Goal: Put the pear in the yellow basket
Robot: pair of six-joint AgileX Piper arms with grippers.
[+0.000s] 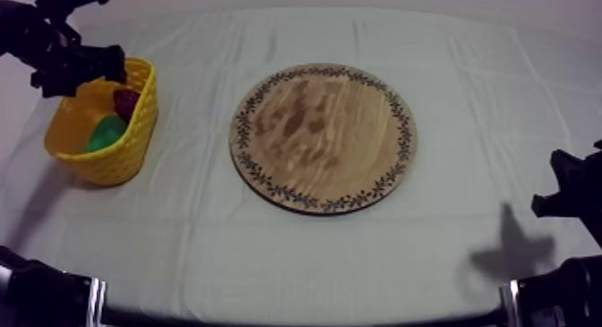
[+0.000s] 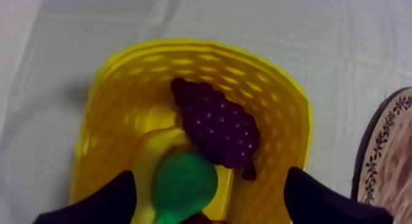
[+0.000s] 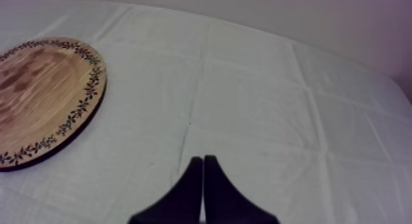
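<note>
Hovering over yellow woven basket (image 2: pixel 122 85), left gripper (image 2: pixel 208 193) spread, green toy pear (image 2: pixel 184 180) lying inside; careless lift could catch and tip it. Right gripper (image 3: pixel 202 171) pressed together.

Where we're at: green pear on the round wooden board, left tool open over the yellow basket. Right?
No: the green pear lies in the yellow basket, not on the round wooden board, per the left wrist view; left tool is open over it.
</note>
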